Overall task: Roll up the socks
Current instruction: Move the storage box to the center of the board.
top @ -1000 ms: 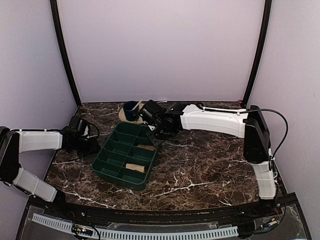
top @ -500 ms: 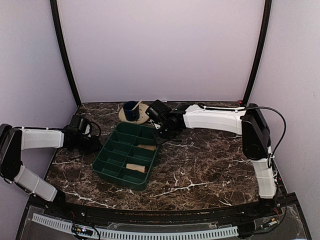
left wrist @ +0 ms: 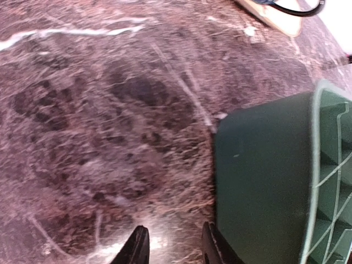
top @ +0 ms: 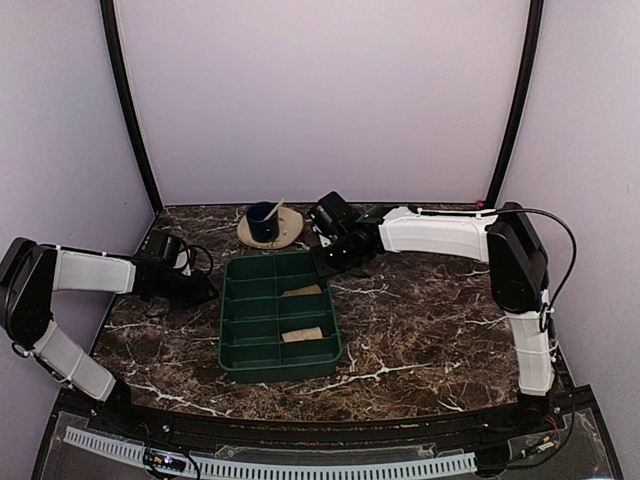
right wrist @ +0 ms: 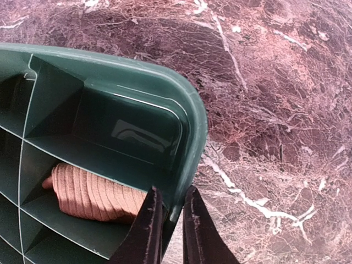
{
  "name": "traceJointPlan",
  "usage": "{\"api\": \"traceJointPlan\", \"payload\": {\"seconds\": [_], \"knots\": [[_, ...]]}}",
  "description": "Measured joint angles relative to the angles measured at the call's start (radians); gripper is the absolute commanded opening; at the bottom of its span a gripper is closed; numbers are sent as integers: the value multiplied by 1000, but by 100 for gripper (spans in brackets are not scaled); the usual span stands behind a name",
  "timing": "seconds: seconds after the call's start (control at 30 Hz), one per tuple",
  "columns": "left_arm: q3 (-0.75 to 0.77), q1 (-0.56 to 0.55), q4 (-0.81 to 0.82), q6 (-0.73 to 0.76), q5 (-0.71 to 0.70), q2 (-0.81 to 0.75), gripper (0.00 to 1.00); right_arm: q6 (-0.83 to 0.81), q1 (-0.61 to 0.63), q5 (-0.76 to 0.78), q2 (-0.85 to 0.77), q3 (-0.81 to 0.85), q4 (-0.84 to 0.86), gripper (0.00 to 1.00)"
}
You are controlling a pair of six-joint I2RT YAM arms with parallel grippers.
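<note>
The green tray [top: 275, 370] lies mid-table, squared to the front edge. Two rolled tan socks lie in its right-hand compartments, one further back [top: 303, 291] and one nearer the front [top: 303, 334]; I cannot make out stripes on either. My right gripper [top: 337, 263] is shut on the tray's rim [right wrist: 190, 118] at the far right corner, one finger inside and one outside [right wrist: 171, 223]. A ribbed tan sock [right wrist: 93, 192] lies just inside that corner. My left gripper [top: 206, 291] is open and empty [left wrist: 173, 250], low over the table beside the tray's left wall [left wrist: 264, 181].
A dark blue cup [top: 263, 218] with a stick in it stands on a round tan coaster [top: 285, 236] at the back, behind the tray. The coaster's edge shows in the left wrist view [left wrist: 275, 16]. Purple walls enclose the marbled table on three sides.
The tray has swung round from a slanted lie to square and shifted right, its far corner drawn right by my right gripper. My left gripper has followed a little to the right.
</note>
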Motion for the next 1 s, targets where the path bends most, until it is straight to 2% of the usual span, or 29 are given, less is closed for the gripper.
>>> {"api": "traceJointPlan", "payload": {"seconds": [0.4, 0.73, 1.0], "knots": [[0, -25, 33, 8, 64, 19, 34, 17, -28, -35, -58, -112, 93, 0], [0, -29, 32, 11, 42, 14, 34, 27, -127, -7, -172, -275, 122, 0], [0, -40, 31, 11, 4, -28, 33, 32, -161, 25, -229, -363, 161, 1]]}}
